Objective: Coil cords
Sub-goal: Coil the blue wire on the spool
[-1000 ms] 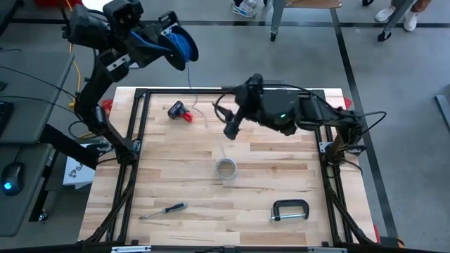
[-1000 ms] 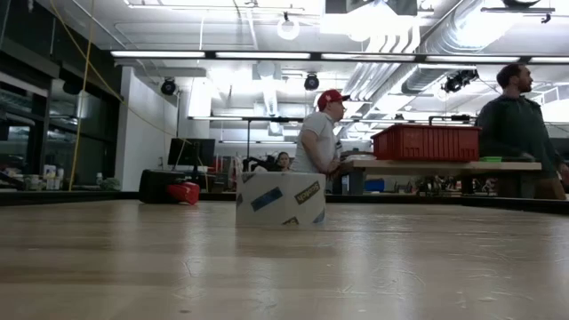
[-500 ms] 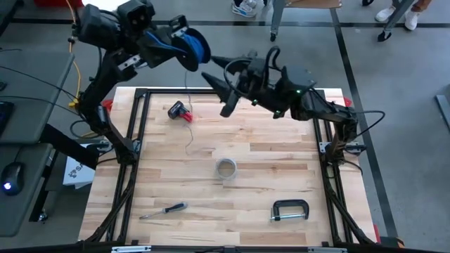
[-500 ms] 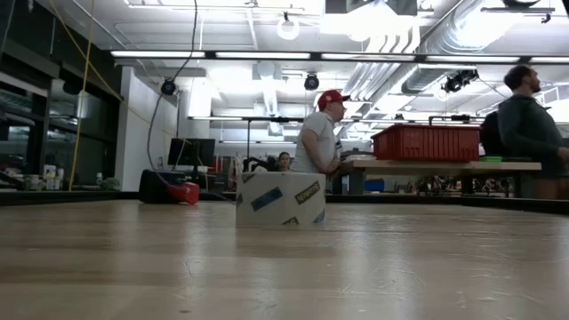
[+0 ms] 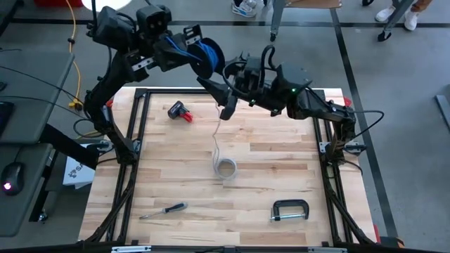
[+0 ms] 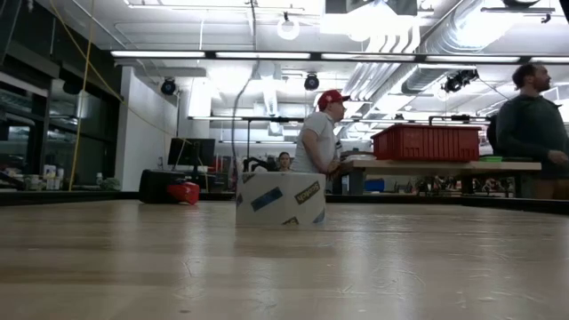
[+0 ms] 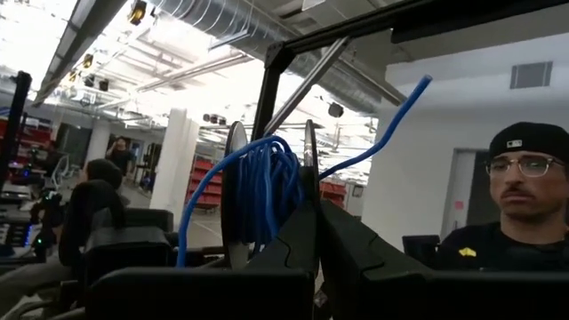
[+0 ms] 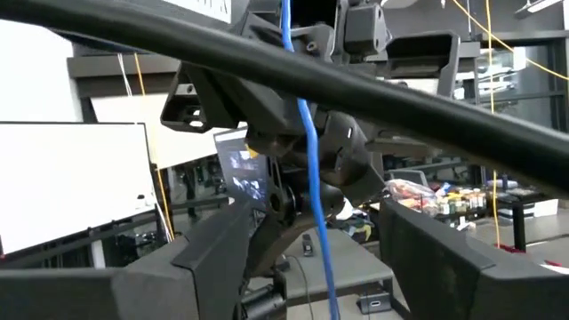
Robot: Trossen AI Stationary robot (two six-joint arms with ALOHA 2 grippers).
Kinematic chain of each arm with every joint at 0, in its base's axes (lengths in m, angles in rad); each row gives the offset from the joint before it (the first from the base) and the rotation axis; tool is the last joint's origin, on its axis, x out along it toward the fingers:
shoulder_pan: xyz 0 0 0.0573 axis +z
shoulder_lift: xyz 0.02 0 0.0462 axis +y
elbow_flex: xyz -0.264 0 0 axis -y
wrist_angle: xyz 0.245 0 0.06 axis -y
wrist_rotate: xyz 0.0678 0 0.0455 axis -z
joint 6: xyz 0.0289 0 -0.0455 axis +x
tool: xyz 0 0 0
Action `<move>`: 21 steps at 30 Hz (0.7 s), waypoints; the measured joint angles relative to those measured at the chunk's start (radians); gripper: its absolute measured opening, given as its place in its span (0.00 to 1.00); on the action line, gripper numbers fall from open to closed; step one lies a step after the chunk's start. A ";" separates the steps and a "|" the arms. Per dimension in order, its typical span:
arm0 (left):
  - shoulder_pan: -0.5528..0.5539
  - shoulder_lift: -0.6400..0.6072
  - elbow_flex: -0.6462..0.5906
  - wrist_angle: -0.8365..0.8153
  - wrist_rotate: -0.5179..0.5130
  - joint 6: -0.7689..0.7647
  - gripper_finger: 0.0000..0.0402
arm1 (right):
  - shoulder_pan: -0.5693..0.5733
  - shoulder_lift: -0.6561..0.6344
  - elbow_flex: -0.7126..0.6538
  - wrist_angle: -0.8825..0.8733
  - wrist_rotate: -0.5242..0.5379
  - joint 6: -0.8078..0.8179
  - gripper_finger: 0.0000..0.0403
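So in the high view the left gripper was up at the top of the frame, left of center, past the table's far edge, fingers pinched tight on the rim of the black spool of blue cord. Most of that cord sat bundled in loops right at the gripper; the left wrist view showed the blue coil hanging against the fingers with one stiff end poking up toward the upper right.

The right gripper was just below and right of it, upper center of the frame, fingers spread wide with nothing clamped. Its wrist view had a strand of blue cord running down between the two fingers.

The pale grey cord trailed down from the grippers to the wood near the tape roll at center frame. In the low view that roll had printing on it, but I couldn't read the words.
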 joint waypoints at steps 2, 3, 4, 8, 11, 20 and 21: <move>0.000 -0.001 0.000 0.006 0.000 0.005 0.00 | 0.000 0.000 0.000 -0.003 0.000 0.001 0.58; 0.000 -0.001 0.000 0.010 0.000 0.005 0.00 | 0.000 0.000 0.000 -0.006 0.001 0.003 0.56; 0.000 -0.001 0.000 0.014 0.000 0.004 0.00 | 0.000 0.000 0.000 -0.012 0.001 0.005 0.54; 0.000 -0.001 0.000 0.014 0.000 0.004 0.00 | 0.000 0.006 0.000 -0.044 0.028 0.005 0.45; 0.000 -0.001 0.000 0.015 0.000 0.004 0.00 | 0.000 0.015 0.000 -0.054 0.031 0.005 0.37; 0.000 -0.001 0.000 0.017 0.002 0.004 0.00 | 0.000 0.026 0.000 -0.081 0.030 0.006 0.25; 0.000 -0.003 0.000 0.017 0.002 0.004 0.00 | 0.000 0.026 0.000 -0.092 0.031 0.006 0.24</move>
